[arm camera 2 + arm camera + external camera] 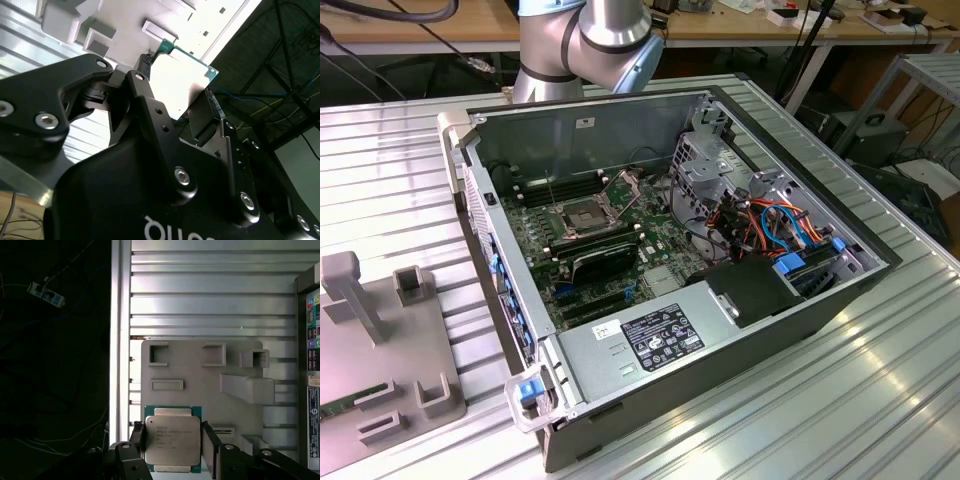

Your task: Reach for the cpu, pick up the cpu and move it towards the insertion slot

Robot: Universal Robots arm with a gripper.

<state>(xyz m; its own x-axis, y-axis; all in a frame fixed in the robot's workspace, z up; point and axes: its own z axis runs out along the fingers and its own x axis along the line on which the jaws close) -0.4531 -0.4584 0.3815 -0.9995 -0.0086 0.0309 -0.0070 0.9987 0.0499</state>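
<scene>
The black two-fingered gripper (175,441) is clenched on the cpu (173,440), a thin square chip with a pale grey-tan metal face on a green board. One black finger (211,445) presses each of two opposite edges. In the first wrist view the chip is seen face-on against the flat grey fixture plate (200,375), which carries raised grey blocks and frames. Whether the chip touches the plate cannot be told. The second wrist view shows the gripper (175,92) from behind its black body, with the cpu (182,82) glaring white between the fingers and the plate behind it.

In the exterior view the grey fixture plate (380,390) lies on the ribbed aluminium counter (820,400), with a long green memory stick (350,403) on it. Just beside the plate, on the exterior view's right, stands the open black and grey computer case (590,125). Inside it, well apart from the plate, sits the insertion slot (582,215), a square socket with a silver frame and dark centre. The silver and blue robot arm (590,40) rises behind the case.
</scene>
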